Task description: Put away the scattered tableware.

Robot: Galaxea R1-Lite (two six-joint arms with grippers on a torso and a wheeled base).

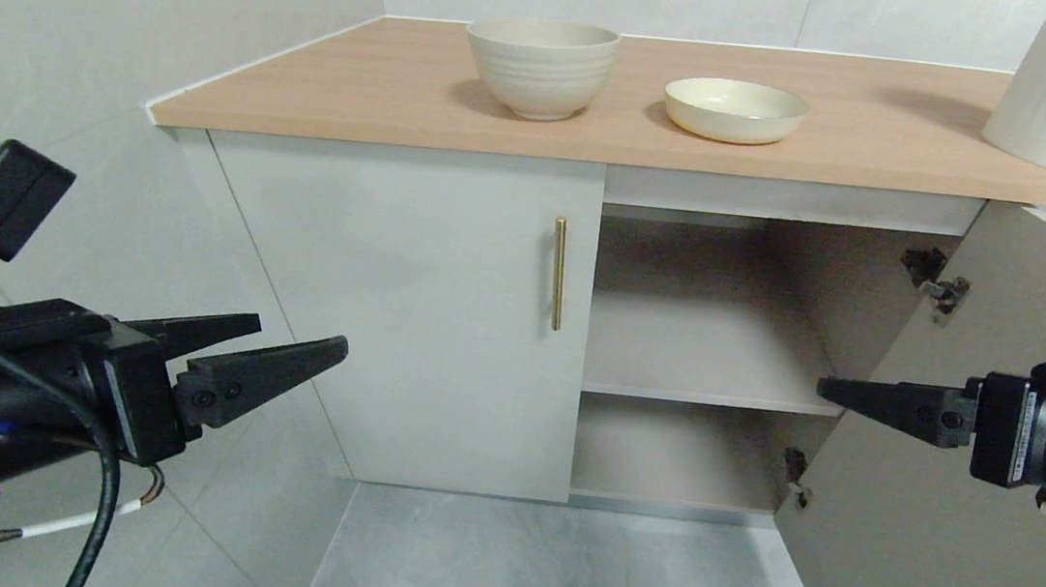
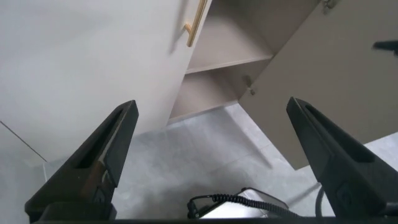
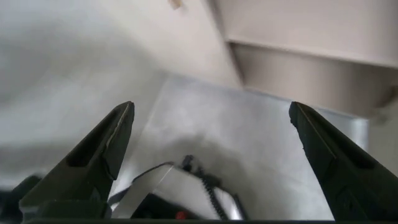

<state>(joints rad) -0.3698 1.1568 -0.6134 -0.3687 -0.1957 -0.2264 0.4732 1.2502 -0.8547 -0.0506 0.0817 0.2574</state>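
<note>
Bowl (image 1: 540,67) and dish (image 1: 735,110) sit on counter (image 1: 359,92), above and ahead: bowl nearer left gripper (image 1: 303,334), dish nearer right gripper (image 1: 824,388), both spread, empty, low before open cupboard (image 1: 702,351).

Showing ribbed cream on the deep bowl (image 1: 541,67), pale yellow on the shallow bowl (image 1: 735,110), light woodgrain across the countertop (image 1: 359,92).

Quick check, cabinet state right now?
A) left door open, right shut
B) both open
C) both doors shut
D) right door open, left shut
D: the right door is swung out, baring the shelf, while the left door with the brass handle sits shut.
</note>
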